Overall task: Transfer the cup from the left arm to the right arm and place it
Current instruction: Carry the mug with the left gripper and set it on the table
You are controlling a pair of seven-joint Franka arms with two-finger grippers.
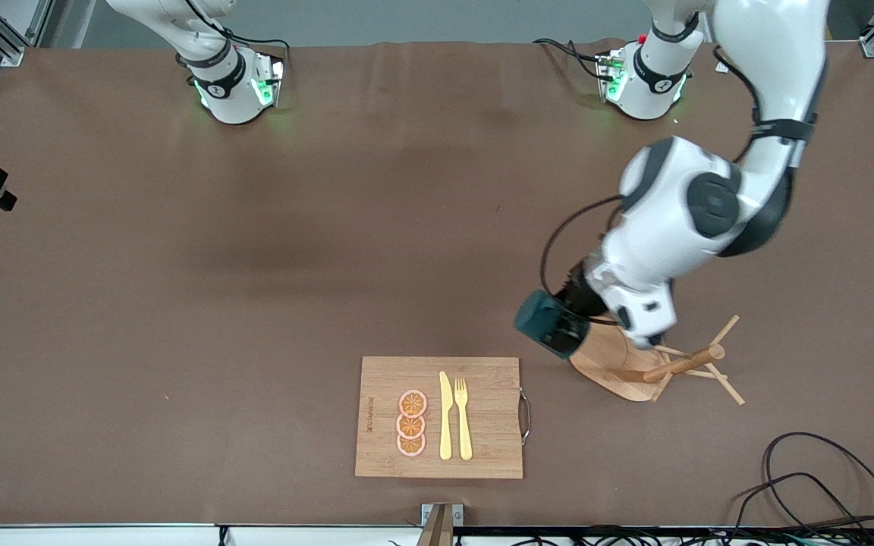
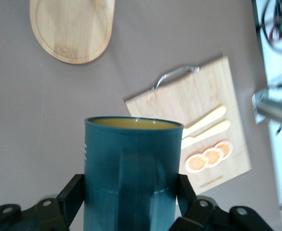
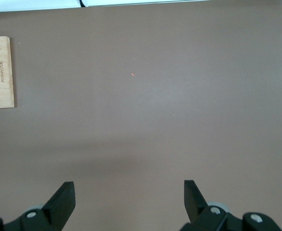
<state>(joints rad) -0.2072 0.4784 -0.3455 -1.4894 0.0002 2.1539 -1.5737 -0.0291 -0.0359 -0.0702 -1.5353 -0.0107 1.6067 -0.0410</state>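
1. Cup (image 1: 548, 324) is off the worktop (image 1: 255, 265), carried over the wooden peg stand (image 1: 634, 368), whose round base sits at about 3 o'clock from the cutting board (image 1: 439, 417).
2. Left hand (image 2: 131, 202) pinches the cup by its sides, yellow inside visible at the rim.
3. Right hand (image 3: 129, 199) spread wide, empty, over bare worktop; its arm waits.
4. Judged progress: pickup done; handover and placing remain.

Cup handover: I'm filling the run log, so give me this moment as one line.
left claw: shut on cup, over wooden peg stand | right claw: open, waiting | handover: not yet done
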